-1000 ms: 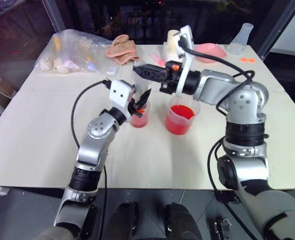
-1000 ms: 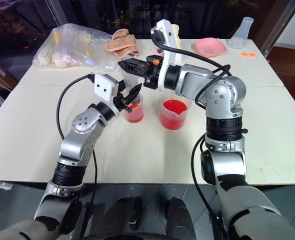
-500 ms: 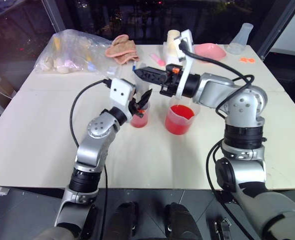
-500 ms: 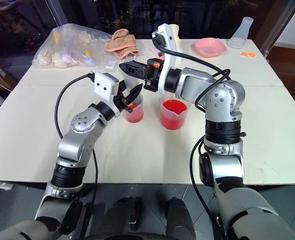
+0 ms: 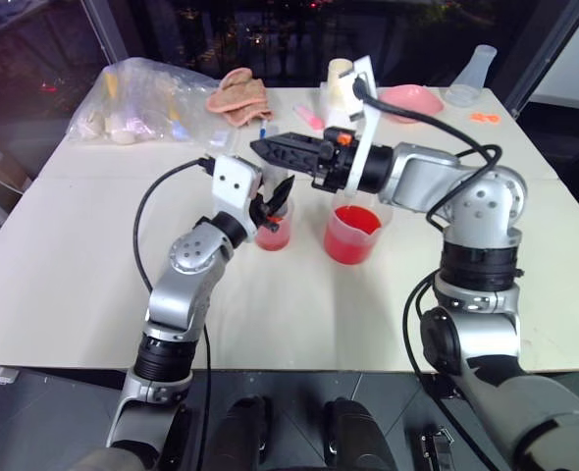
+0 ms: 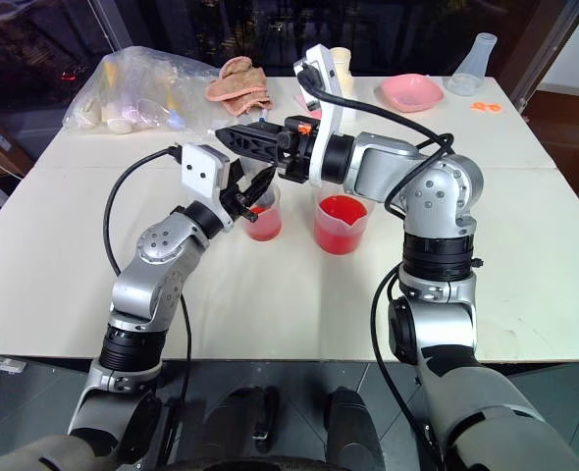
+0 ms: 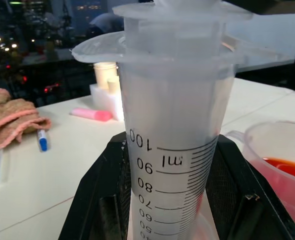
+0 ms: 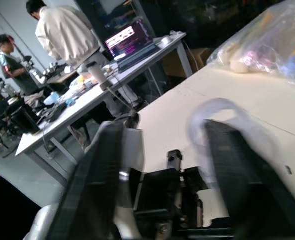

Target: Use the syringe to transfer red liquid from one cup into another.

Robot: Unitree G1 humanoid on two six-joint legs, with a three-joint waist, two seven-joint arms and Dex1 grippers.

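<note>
Two cups (image 5: 351, 234) stand mid-table (image 5: 64, 285), well clear of its edges.

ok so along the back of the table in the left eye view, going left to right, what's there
crumpled clear plastic bag of items → bunched tan-pink cloth → shallow pink plastic dish → clear conical flask → small orange item
</note>
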